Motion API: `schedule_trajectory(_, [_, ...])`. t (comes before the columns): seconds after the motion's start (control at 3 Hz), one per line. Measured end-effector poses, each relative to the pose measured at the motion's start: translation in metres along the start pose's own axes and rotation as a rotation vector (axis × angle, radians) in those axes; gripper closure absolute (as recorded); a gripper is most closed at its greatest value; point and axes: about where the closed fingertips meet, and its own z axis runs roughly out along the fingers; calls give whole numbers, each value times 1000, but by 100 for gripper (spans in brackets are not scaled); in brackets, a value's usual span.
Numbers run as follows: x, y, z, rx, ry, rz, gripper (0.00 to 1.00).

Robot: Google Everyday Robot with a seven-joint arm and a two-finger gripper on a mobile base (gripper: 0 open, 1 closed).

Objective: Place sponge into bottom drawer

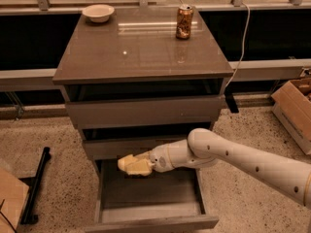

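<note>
**Sponge held over the open bottom drawer**

The sponge (128,163) was seen pinched at its right end by the gripper (144,165), whose fingers were pressed in against the soft yellow foam. It was held in the air over the back left part of the bottom drawer (150,198), just below the front of the middle drawer (131,147). Whether it touched the grey tray beneath it could not be told.

The bottom drawer was pulled well out toward the camera, with its grey tray laid open to view. The white arm (243,161) was stretched in from the lower right edge of the view and across the right side of that drawer, with the wrist pointed left.

The middle drawer and the top drawer (146,111) were set further back, and a dark gap was seen above each front. On the glossy top of the cabinet (141,52) a cream bowl (98,12) was placed at the back left corner. A soda can (184,22) was stood upright near the back right, well apart from the bowl. A white cable (241,47) was hung down behind the right side of the cabinet. A cardboard box (294,108) was set on the speckled floor (63,144) at the right edge.
</note>
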Motion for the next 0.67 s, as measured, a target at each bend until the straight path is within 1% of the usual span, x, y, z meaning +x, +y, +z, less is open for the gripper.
schedule_trajectory(0.33, [23, -33, 14, 31, -17, 16, 100])
schedule_trajectory(0.67, [59, -79, 31, 44, -17, 49, 100])
